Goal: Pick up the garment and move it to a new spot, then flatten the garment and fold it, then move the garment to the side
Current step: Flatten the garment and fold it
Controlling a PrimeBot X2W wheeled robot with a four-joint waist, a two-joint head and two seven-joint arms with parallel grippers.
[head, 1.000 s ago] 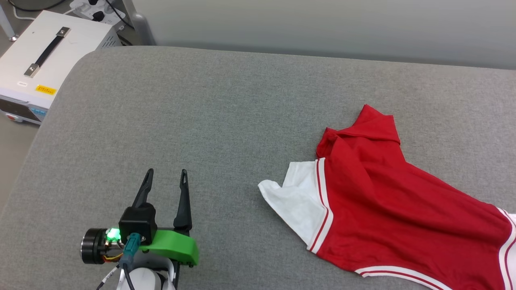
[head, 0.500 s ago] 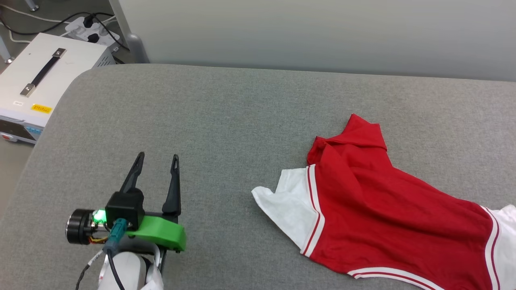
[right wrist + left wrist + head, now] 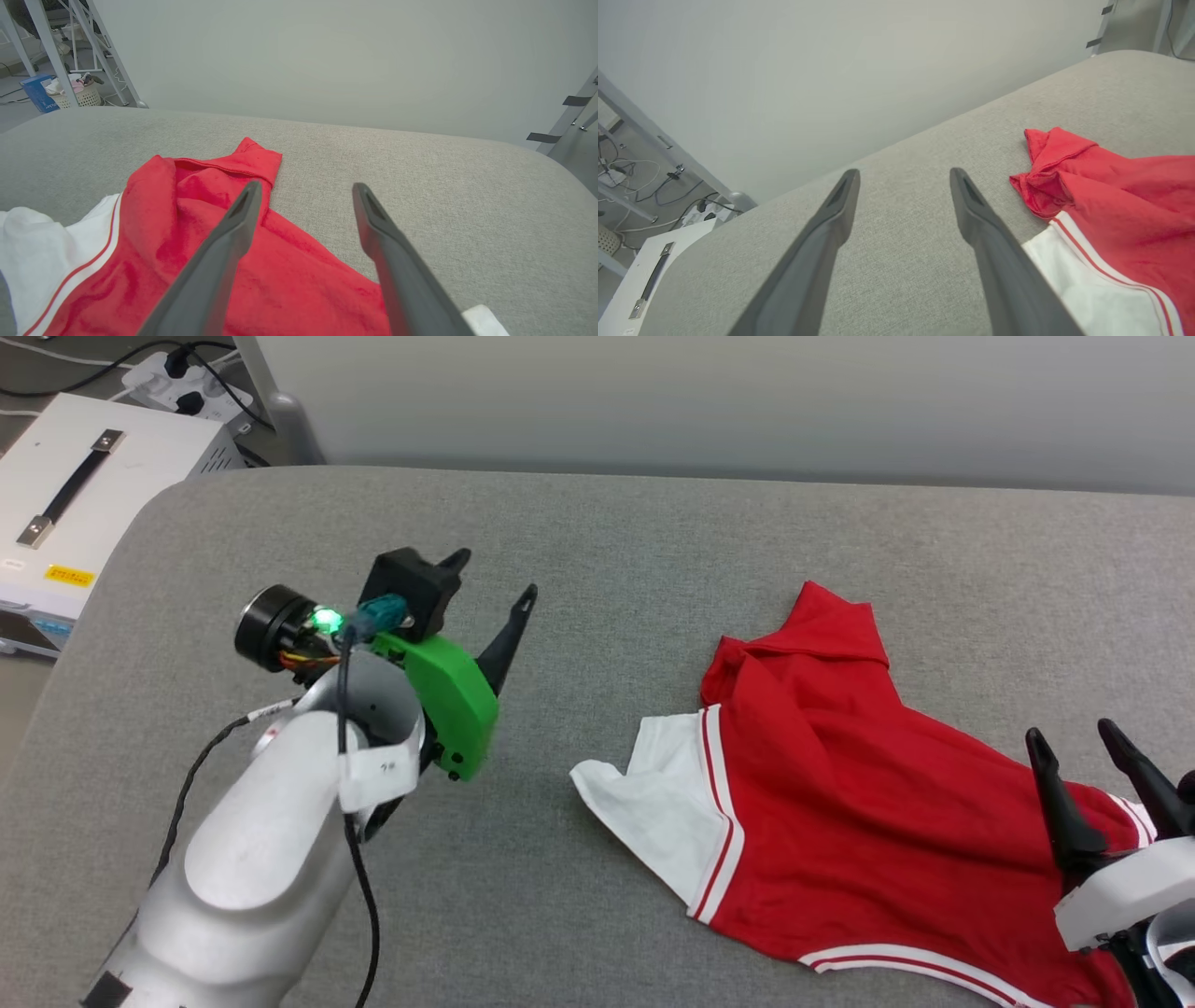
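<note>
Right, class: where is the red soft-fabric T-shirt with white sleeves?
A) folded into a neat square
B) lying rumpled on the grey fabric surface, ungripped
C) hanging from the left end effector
B: the red soft-fabric T-shirt lies rumpled on the grey fabric surface, while the left end effector and the right end effector are open and empty.

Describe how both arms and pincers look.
Left pincer: two long, dark, tapering fingers, black block, bright green housing, glowing green light, teal plug with black cable, pale grey forearm. Right pincer: same dark fingers, white wrist shell.
</note>
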